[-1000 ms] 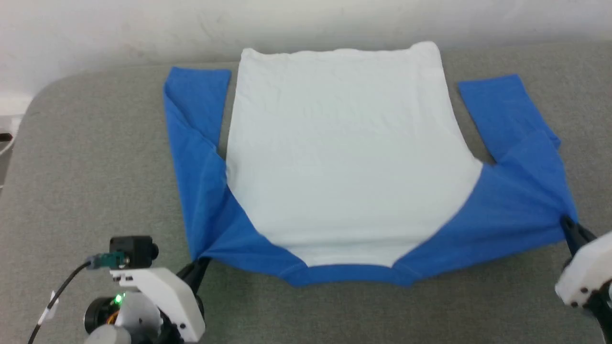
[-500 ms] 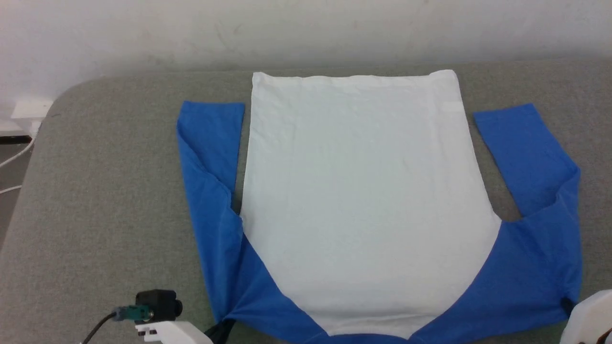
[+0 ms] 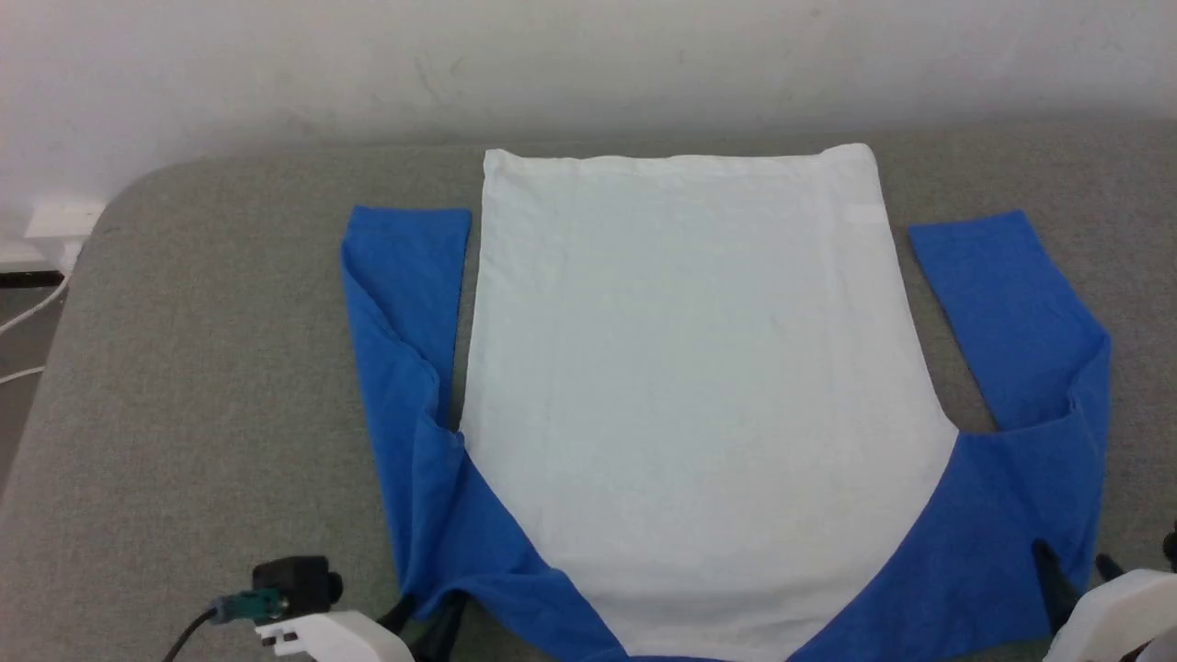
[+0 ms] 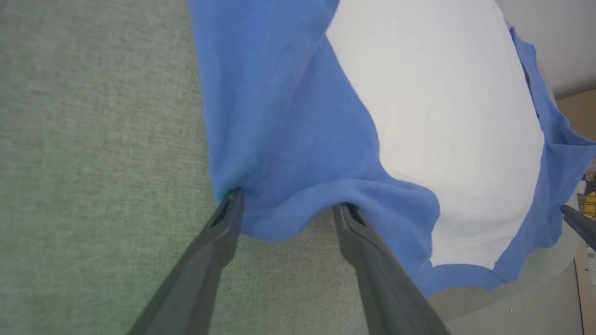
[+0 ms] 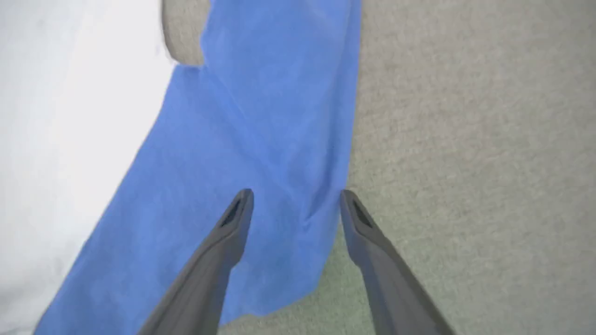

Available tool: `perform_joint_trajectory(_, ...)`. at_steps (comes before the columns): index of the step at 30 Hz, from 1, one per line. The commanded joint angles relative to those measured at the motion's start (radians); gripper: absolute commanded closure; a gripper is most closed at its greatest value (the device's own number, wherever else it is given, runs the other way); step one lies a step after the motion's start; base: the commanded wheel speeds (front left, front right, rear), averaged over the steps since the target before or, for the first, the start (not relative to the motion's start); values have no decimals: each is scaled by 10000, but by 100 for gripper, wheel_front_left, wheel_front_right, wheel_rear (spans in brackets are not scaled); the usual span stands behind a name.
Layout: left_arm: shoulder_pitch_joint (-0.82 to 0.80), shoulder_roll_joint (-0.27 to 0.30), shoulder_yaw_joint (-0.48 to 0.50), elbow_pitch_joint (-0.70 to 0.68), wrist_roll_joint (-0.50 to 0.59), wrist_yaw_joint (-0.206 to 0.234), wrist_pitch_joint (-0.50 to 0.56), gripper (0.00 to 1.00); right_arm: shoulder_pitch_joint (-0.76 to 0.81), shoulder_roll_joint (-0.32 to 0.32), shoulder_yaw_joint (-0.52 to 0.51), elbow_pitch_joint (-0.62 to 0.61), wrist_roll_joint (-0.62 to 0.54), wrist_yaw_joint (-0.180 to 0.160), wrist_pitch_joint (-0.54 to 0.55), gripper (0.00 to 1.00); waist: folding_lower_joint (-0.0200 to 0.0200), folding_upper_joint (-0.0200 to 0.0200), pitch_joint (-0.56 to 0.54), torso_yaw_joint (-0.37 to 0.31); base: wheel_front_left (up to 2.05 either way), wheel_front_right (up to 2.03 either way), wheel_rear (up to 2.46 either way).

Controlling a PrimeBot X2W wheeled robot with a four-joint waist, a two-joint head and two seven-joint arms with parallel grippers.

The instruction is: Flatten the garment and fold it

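Note:
The garment (image 3: 680,395) lies spread flat on the grey table (image 3: 202,386), white body pointing away, blue shoulders nearest me and both blue sleeves folded back alongside the body. My left gripper (image 3: 428,618) is open at the near left blue shoulder corner. In the left wrist view its fingers (image 4: 289,202) stand apart, tips touching the blue hem of the garment (image 4: 288,139). My right gripper (image 3: 1076,575) is open over the near right blue corner. In the right wrist view its fingers (image 5: 297,196) straddle the edge of the garment (image 5: 260,116), holding nothing.
A white wall (image 3: 588,64) runs behind the table. The table's rounded back left corner (image 3: 119,198) falls off to a floor with a white cable (image 3: 28,313). The left wrist's camera (image 3: 294,584) juts up beside the left gripper. Bare grey surface flanks the garment.
Both grippers were shut on the blue shoulder corners; now both have opened and let go, and the blue edge has slackened. The head camera has shifted, so the picture sits lower.

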Motion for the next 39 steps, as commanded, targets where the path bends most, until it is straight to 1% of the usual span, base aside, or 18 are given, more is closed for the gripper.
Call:
perform_joint_trajectory(1, 52, 38, 258, -47, -105, 41, -223, 0, 75, -7, 10, -339, -38, -17, -526, 0, -1, 0, -144, 9, 0, 0, 0)
perform_joint_trajectory(6, 99, -60, 928, -603, -234, 200, -1003, 0, 264, -7, 181, -1189, 30, -17, -1873, 0, -1, 0, -336, -34, 0, 0, 0)
perform_joint_trajectory(13, -417, 199, 1456, -1012, 632, 548, -2155, 0, 178, -7, 866, -2224, -654, -17, -3737, 0, -1, 0, -259, -235, 0, 0, 0)
perform_joint_trajectory(15, -811, 260, 1582, -906, 868, 536, -2519, 0, 108, -7, 1137, -2426, -792, -17, -4112, 0, -1, 0, -95, -278, 0, 0, 0)
perform_joint_trajectory(19, -1964, 751, 1520, -333, 1503, 257, -2772, 0, -149, -7, 1678, -2673, -1008, -17, -4683, 0, -1, 0, 464, -388, 0, 0, 0)
perform_joint_trajectory(23, -3630, 1489, 1313, 469, 2103, -237, -2497, 0, -609, -7, 2107, -2796, -1203, -17, -5068, 0, -1, 0, 1273, -548, 0, 0, 0)
perform_joint_trajectory(26, -5088, 2012, 1227, 1145, 2309, -655, -1986, 0, -1082, -7, 2424, -2796, -1220, -17, -5261, 0, -1, 0, 1944, -754, 0, 0, 0)
perform_joint_trajectory(27, -5088, 2012, 1227, 1145, 2309, -655, -1986, 0, -1082, -7, 2424, -2796, -1220, -17, -5261, 0, -1, 0, 1944, -754, 0, 0, 0)
perform_joint_trajectory(32, -7352, 2613, 1194, 2248, 2297, -1230, -950, 0, -1735, -7, 2786, -2788, -1075, -17, -5446, 0, -1, 0, 2884, -1098, 0, 0, 0)
perform_joint_trajectory(36, -8728, 2933, 1214, 2855, 2131, -1401, 87, 0, -2185, -7, 3043, -2834, -978, -17, -5634, 0, -1, 0, 3573, -1406, 0, 0, 0)
perform_joint_trajectory(39, -9431, 3141, 1158, 3171, 2120, -1287, 955, 0, -2474, -7, 3150, -2839, -886, -17, -5809, 0, -1, 0, 4023, -1655, 0, 0, 0)
